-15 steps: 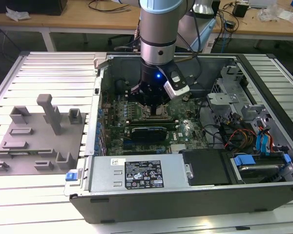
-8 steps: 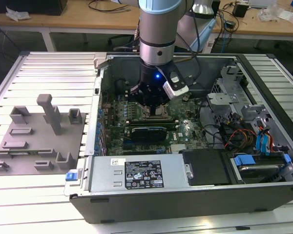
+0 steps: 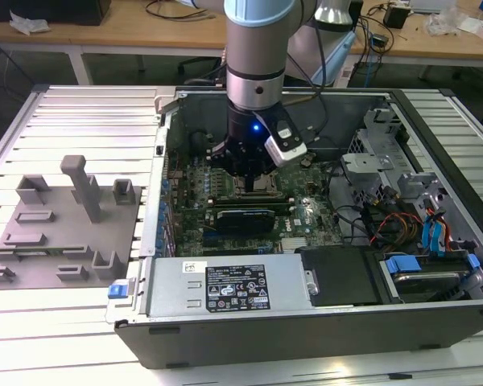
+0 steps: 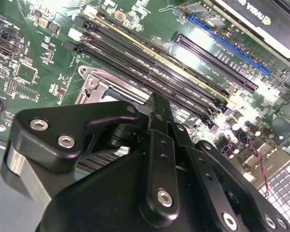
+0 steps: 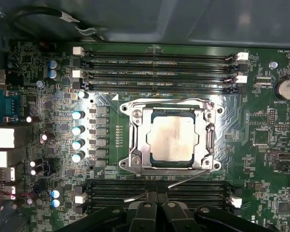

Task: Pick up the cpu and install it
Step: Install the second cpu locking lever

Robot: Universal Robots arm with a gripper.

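Gripper (image 3: 252,178) hangs low over the motherboard (image 5: 48,63); its fingers are shut, holding nothing; directly beneath it the cpu (image 5: 173,138) sits seated within the socket frame (image 5: 135,140).

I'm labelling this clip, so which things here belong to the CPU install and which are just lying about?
Belongs to the job:
the cpu, seated in its socket frame
the tool, low over the motherboard

Just lying about:
grey fixture blocks outside the case
drive cables
power supply
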